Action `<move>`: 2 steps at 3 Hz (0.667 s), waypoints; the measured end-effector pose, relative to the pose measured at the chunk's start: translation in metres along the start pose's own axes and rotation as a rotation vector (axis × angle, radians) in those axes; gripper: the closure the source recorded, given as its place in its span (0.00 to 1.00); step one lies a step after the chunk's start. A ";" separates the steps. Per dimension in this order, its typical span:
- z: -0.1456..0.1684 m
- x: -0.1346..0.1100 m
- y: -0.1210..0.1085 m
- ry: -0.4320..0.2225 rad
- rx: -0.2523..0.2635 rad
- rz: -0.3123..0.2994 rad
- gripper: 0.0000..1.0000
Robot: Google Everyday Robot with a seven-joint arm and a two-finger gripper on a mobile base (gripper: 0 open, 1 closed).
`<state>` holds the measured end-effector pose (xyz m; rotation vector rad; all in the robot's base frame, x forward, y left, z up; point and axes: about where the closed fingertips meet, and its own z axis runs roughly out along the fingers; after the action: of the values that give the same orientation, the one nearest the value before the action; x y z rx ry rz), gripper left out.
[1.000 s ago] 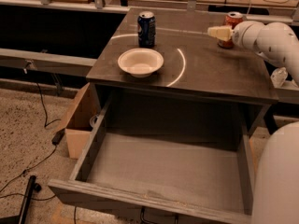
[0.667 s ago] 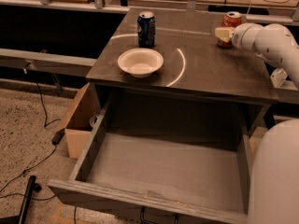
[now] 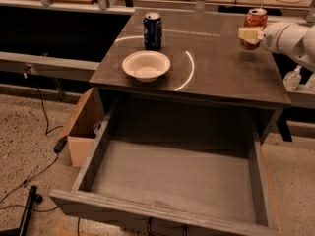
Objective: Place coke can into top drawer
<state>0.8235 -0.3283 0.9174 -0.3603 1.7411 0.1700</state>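
Gripping the upright coke can [image 3: 256, 17], hand [image 3: 250, 35] at tabletop's [image 3: 221, 75] far right.

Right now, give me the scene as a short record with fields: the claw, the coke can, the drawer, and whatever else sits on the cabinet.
claw: at the far right of the cabinet top, shut on the coke can
coke can: upright in the claw, near the back right corner
top drawer: pulled open, nothing in it
blue can: upright at the back, left of centre
white bowl: just in front of the blue can, empty
task state: can not yet in the drawer
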 end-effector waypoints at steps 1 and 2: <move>-0.060 -0.006 0.032 -0.016 -0.166 0.049 1.00; -0.080 0.004 0.060 0.019 -0.287 0.067 1.00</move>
<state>0.7288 -0.2969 0.9245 -0.5139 1.7507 0.4690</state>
